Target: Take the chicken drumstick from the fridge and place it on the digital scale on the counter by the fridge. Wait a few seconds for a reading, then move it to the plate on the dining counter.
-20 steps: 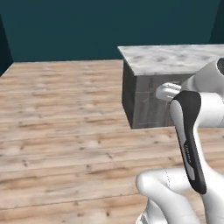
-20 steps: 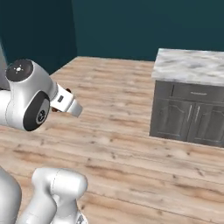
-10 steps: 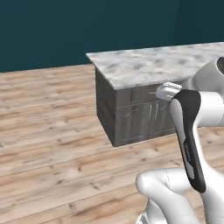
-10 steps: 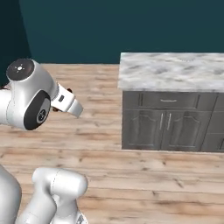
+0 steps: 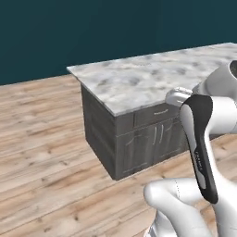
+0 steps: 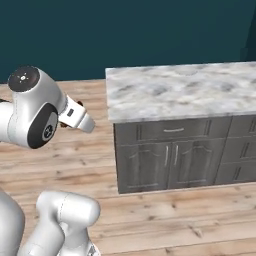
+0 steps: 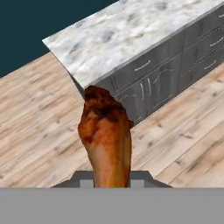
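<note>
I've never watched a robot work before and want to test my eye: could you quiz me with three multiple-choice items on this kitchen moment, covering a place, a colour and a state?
1. Where is the chicken drumstick?
A. on the floor
B. in the gripper
C. on the marble top

2. What colour is the base of the dining counter?
A. dark grey
B. white
C. red

3. How do the gripper's jaws stand?
A. wide open, empty
B. shut on the drumstick
C. shut on a plate

Answers: 1 B, the hand view shows it rising from the gripper. 2 A, its cabinet fronts are dark grey. 3 B, the meat sits clamped.
</note>
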You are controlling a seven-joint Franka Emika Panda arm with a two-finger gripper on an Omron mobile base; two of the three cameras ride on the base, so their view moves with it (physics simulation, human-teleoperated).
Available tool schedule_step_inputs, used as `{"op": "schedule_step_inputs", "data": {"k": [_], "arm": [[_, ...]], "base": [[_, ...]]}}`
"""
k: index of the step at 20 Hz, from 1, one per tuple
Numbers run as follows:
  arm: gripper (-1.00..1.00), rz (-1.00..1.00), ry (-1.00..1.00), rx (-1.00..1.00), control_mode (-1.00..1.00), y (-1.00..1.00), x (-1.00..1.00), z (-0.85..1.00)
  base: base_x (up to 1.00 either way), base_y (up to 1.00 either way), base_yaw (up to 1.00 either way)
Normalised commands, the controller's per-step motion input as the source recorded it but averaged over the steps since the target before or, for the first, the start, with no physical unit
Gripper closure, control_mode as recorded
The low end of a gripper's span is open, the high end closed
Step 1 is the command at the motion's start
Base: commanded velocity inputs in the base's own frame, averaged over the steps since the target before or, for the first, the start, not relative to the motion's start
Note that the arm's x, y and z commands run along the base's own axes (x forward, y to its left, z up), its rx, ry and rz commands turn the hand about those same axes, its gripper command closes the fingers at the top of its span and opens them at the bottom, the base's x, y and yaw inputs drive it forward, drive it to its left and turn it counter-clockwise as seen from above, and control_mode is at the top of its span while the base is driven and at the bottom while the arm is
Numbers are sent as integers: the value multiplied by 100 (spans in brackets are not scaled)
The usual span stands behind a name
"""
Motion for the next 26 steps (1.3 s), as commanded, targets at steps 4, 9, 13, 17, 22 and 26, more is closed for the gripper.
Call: {"op": "schedule_step_inputs", "data": {"k": [4,9,13,17,22,26], "arm": [[100,0,0,0,100,0,0,0],[100,0,0,0,100,0,0,0],[100,0,0,0,100,0,0,0],[100,0,0,0,100,0,0,0],[100,0,0,0,100,0,0,0],[100,0,0,0,100,0,0,0]], "base": [[100,69,-35],[100,73,-35],[99,76,-35],[72,92,-39],[38,100,-45],[13,100,-46]]}}
